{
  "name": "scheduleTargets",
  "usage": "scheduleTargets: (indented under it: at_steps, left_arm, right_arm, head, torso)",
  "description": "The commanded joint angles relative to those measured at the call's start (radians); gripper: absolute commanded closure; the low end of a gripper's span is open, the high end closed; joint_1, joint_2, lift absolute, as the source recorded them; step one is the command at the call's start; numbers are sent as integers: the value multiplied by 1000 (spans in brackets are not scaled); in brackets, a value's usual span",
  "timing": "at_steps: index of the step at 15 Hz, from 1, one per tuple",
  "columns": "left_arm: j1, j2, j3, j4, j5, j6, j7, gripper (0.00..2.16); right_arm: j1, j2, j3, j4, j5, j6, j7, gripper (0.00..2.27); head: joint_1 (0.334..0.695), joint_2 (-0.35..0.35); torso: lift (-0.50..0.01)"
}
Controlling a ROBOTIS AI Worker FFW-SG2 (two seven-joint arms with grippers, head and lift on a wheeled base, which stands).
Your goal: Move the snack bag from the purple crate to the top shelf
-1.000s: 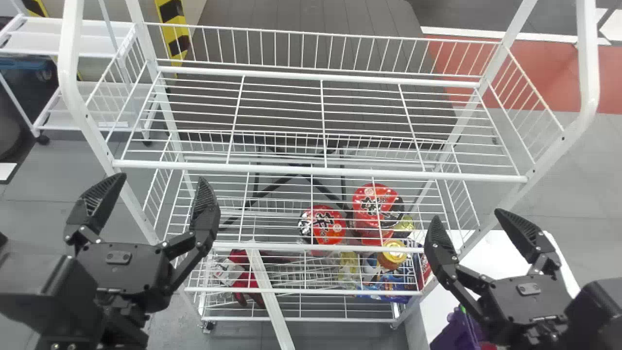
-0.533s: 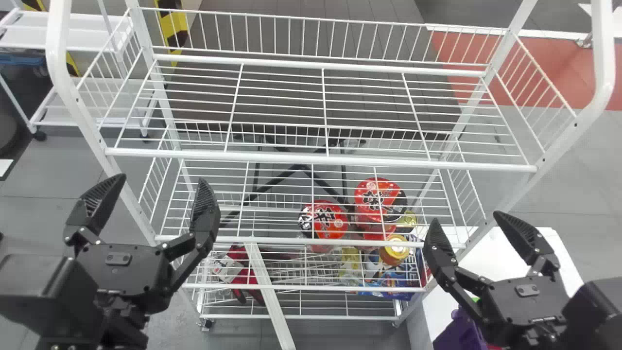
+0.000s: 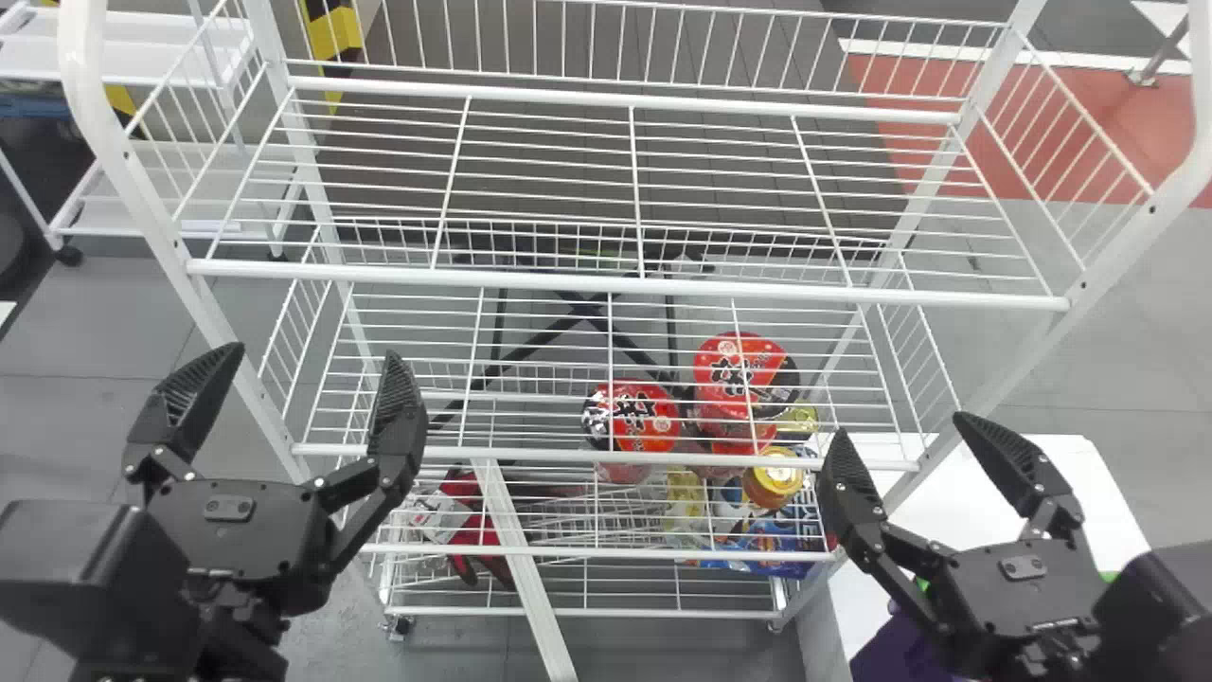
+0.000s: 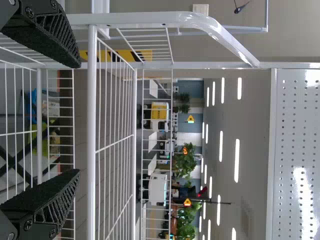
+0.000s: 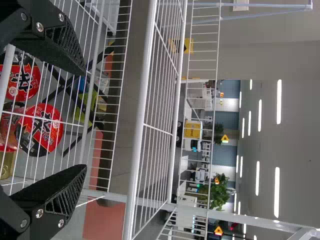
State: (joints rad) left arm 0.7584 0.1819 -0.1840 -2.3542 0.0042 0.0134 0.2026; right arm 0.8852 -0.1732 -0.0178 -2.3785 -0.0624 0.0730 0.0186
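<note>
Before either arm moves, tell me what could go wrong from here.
The right gripper lines up with the rack's right front post in the head view, so a careless sweep might knock it.

The right arm hides part of the purple crate from the head view, so a grasp there could be misjudged.

The top shelf has raised back and side rails and open wire; a bag carried too low could catch.
</note>
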Motion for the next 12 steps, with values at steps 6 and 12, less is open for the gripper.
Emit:
scheduleTargets:
  at_steps: [6, 12]
  left_arm:
    - [7, 1, 0, 0, 7, -23, -2, 56]
    - [12, -1, 1, 0, 14, -23, -5, 56]
  right_arm:
    - [3, 0, 1, 1, 3, -3, 0, 174]
    - [3, 0, -1, 4, 6, -12, 0, 174]
  head:
    - [695, -75]
    - [695, -74]
  torso:
    - [-219]
    - [-243]
